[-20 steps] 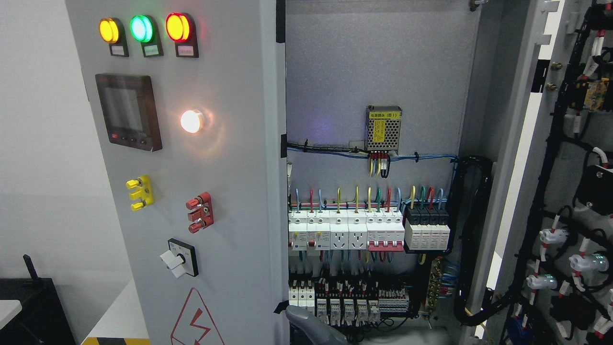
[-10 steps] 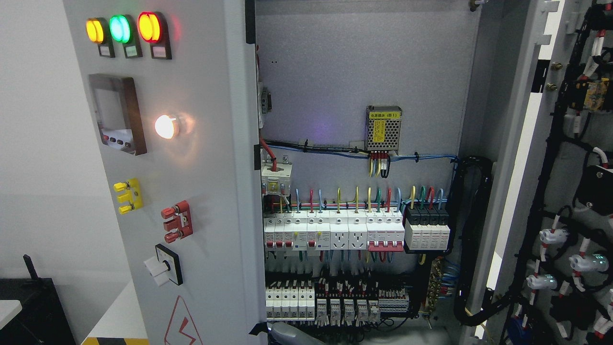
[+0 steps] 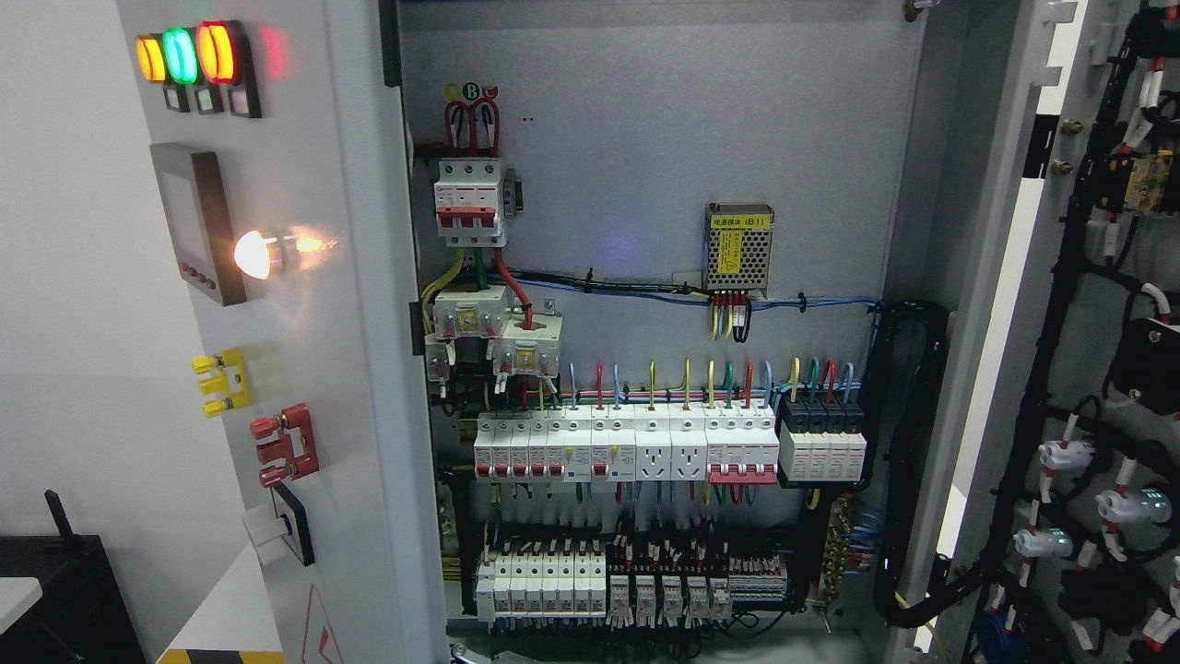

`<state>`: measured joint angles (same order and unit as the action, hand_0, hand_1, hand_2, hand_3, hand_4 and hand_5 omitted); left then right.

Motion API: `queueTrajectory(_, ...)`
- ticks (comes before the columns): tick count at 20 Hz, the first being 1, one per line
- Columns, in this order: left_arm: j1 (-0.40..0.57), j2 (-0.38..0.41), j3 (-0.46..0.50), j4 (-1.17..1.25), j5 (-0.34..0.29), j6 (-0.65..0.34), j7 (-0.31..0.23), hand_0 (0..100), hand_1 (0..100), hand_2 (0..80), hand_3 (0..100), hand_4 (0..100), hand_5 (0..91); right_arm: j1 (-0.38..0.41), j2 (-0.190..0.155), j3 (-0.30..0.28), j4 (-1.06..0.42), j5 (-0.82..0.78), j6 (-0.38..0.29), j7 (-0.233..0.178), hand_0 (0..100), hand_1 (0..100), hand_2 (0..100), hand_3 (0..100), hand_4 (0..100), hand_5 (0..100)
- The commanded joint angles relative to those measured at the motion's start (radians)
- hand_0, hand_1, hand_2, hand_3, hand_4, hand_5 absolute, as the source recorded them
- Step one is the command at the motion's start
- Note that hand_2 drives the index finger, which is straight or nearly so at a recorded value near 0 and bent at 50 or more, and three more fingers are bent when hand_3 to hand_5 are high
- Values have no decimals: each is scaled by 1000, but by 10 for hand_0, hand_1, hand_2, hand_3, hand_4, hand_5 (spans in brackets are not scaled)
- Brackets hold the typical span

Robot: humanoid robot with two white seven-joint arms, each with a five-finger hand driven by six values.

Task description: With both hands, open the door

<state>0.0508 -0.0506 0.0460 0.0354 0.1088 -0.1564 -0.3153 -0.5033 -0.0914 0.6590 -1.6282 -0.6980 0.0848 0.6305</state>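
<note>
The grey left door (image 3: 304, 369) of the electrical cabinet stands swung well out to the left, seen at a steep angle. It carries three lit lamps (image 3: 180, 57), a meter (image 3: 194, 221) and a glowing white lamp (image 3: 253, 254). The right door (image 3: 1106, 369) is wide open at the right, its wired inner side facing me. Between them lies the cabinet's back panel (image 3: 664, 138) with rows of breakers (image 3: 627, 447). Only a tiny grey sliver (image 3: 456, 653) shows at the bottom edge by the left door's edge; I cannot tell whether it is my left hand or my right. No other hand shows.
A meshed power supply (image 3: 737, 247) hangs on the back panel above blue cabling. A thick black cable loom (image 3: 908, 461) runs down the cabinet's right side. A black box (image 3: 64, 590) stands at the lower left beside a white wall, and a yellow-black striped strip (image 3: 221, 657) lies below the left door.
The left door has swung steadily further open to the left, uncovering more breakers and the red-wired switch at the upper left. The grey hand at the bottom edge moved left with it and almost left the picture.
</note>
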Motion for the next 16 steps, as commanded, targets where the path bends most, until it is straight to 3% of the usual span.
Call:
queueTrajectory(1,0,0,0,0,0,0,1,0,0,0,0,0,0,5,6,67,-30,0,1,-2,379,0,0,0,0,0)
queueTrajectory(7,0,0,0,0,0,0,1,0,0,0,0,0,0,8,7,128,-33,5,3,-14,379,0,0,0,0,0)
queueTrajectory(10,0,0,0,0,0,0,1,0,0,0,0,0,0,6,6,140,-32,6,4,-47,379,0,0,0,0,0)
queueTrajectory(16,0,0,0,0,0,0,1,0,0,0,0,0,0,0,7,175,-32,12,6,-52,379,0,0,0,0,0)
